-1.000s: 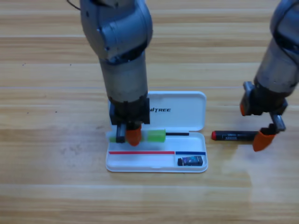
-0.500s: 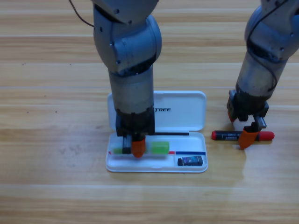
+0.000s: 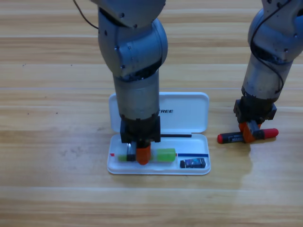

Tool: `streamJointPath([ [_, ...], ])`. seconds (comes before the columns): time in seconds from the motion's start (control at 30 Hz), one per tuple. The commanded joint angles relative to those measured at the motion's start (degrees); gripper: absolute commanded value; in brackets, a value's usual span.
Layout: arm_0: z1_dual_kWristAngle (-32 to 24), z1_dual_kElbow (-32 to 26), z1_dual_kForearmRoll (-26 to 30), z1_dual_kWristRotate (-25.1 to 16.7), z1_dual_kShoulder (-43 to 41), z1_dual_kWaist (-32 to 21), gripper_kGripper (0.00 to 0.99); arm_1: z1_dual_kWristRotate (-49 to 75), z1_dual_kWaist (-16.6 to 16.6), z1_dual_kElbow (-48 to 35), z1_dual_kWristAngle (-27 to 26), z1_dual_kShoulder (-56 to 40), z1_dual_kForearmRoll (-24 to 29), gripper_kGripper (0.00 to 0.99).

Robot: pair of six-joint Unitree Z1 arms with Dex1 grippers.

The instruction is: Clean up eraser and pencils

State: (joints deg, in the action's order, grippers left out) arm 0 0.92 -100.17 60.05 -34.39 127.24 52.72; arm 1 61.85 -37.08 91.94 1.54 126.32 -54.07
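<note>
The left arm's black pincer with orange jaws (image 3: pixel 138 153) points straight down into the tray of the open white plastic pencil case (image 3: pixel 204 168), which lies on the pale wooden bench (image 3: pixel 57 189). Its jaws sit on either side of the stubby light-green and whitish pen (image 3: pixel 165 154), which is held just above the tray's front trough; they look clamped on it, though the arm hides most of the gap. The green pen's ends stick out on both sides of the pincer. The small dark navy eraser with a bluish wrapper (image 3: pixel 194 163) rests in the tray's front right corner, just beside the green pen's right end.

The right arm's pincer (image 3: pixel 248 132) is down on the long black-barrelled marker with red ends (image 3: pixel 232 137), which lies on the bench just right of the case. Its jaws straddle the barrel near the middle, apparently closed on it.
</note>
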Motion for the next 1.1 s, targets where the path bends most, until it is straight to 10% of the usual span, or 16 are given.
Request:
streamJointPath([
  [0.03,-0.56,1.56,0.07,0.64,2.4,1.06,0.0,-1.03,1.57,-1.42,1.53,1.3,-1.31,0.0],
  [0.53,-0.21,1.82,0.16,1.17,1.96,1.06,0.0,-3.49,1.04,-4.76,1.36,-9.78,-3.94,0.0],
  [0.77,0.31,2.18,0.24,1.7,1.87,1.06,0.942,-4.63,-0.1,-5.55,0.83,-13.47,-6.49,0.0],
  [1.1,0.49,2.26,0.33,2.14,1.43,1.06,0.99,-7.8,-4.14,-5.11,-1.19,-16.1,-9.74,0.0],
])
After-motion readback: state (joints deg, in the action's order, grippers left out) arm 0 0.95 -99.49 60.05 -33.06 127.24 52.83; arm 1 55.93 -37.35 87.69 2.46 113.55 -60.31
